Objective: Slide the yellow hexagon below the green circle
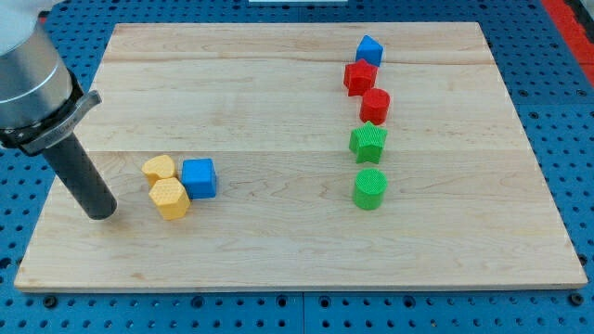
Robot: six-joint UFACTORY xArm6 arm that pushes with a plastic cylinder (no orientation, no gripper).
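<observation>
The yellow hexagon (170, 198) lies at the view's lower left, touching a yellow heart-like block (159, 168) above it and a blue cube (199, 178) to its upper right. The green circle (369, 189) stands at the view's right of centre, just below a green star (368, 142). My tip (100, 212) rests on the board left of the yellow hexagon, a short gap away, not touching it.
Above the green star run a red cylinder-like block (376, 106), a red block (360, 77) and a blue block (369, 49) in a column. The wooden board (278, 102) lies on a blue perforated table (19, 250). The arm's grey body (28, 79) is at the view's upper left.
</observation>
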